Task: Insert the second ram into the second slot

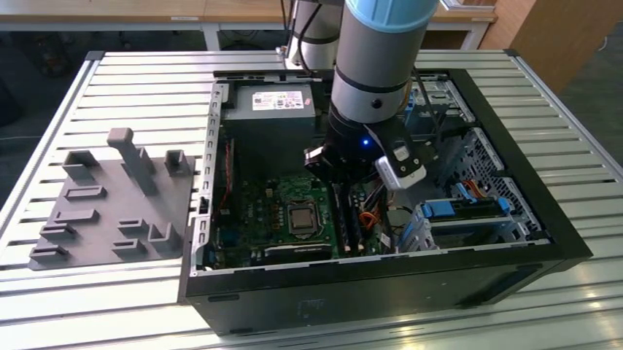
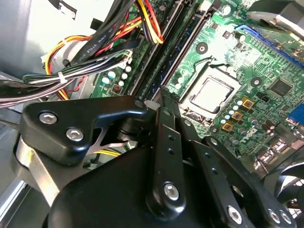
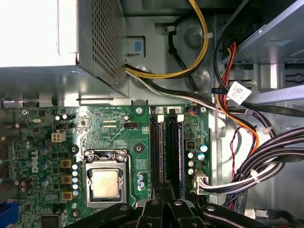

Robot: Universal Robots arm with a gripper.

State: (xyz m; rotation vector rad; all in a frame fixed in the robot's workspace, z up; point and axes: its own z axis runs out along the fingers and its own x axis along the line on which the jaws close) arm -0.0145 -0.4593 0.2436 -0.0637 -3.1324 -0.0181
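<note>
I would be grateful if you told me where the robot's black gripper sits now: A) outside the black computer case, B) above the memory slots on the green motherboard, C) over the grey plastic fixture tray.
B: the black gripper hangs inside the black computer case, over the memory slots beside the silver processor socket.

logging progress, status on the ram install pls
Gripper down over the memory slots, beside the CPU socket. Blue ram stick standing in a slot. Cable bundle close alongside.

The second ram (image 3: 180, 154), a long thin blue board edge-on, stands upright in its slot (image 3: 173, 154) on the green motherboard, beside the neighbouring dark slots, near the processor socket.
</note>
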